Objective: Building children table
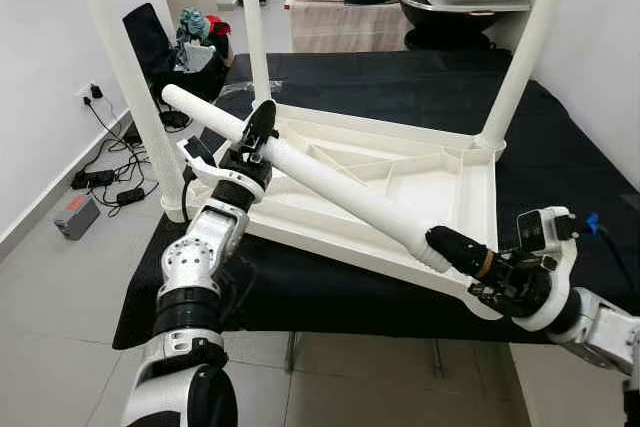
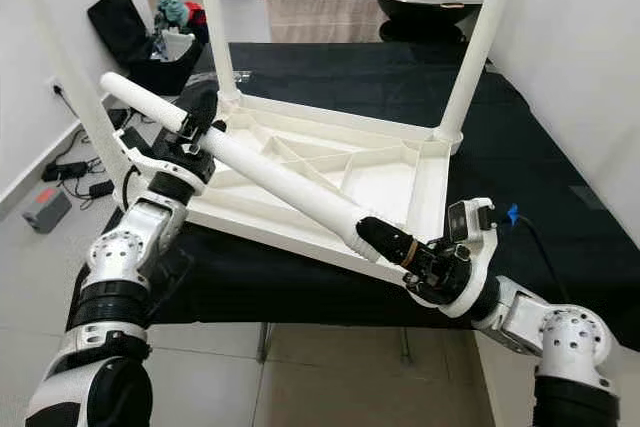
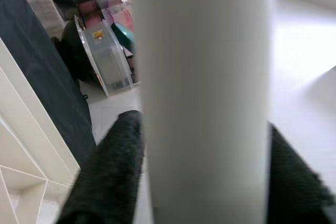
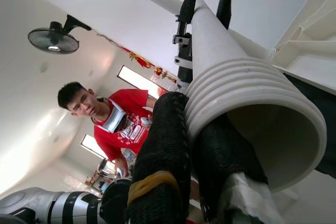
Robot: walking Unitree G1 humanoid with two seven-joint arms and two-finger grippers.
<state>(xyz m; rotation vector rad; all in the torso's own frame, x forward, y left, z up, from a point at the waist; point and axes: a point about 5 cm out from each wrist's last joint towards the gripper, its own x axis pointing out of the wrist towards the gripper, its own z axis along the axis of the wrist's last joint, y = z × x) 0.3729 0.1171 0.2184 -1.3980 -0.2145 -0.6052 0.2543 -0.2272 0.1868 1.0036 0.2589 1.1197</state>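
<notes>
Jaws on our left gripper (image 1: pixel 262 133) are clenched round the loose leg (image 1: pixel 340 190) near its plain end; right gripper (image 1: pixel 462 250) pinches the threaded end's rim, one finger inside the tube. We hold it w/ both, slanted over the upturned tabletop (image 1: pixel 455 190), probably to aim threads at the near corner socket.

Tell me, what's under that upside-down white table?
The white table lies upside down on a black cloth, which spreads out past its edges. Below the cloth's near edge, metal legs stand on a tiled floor. The surface the cloth covers is hidden.
</notes>
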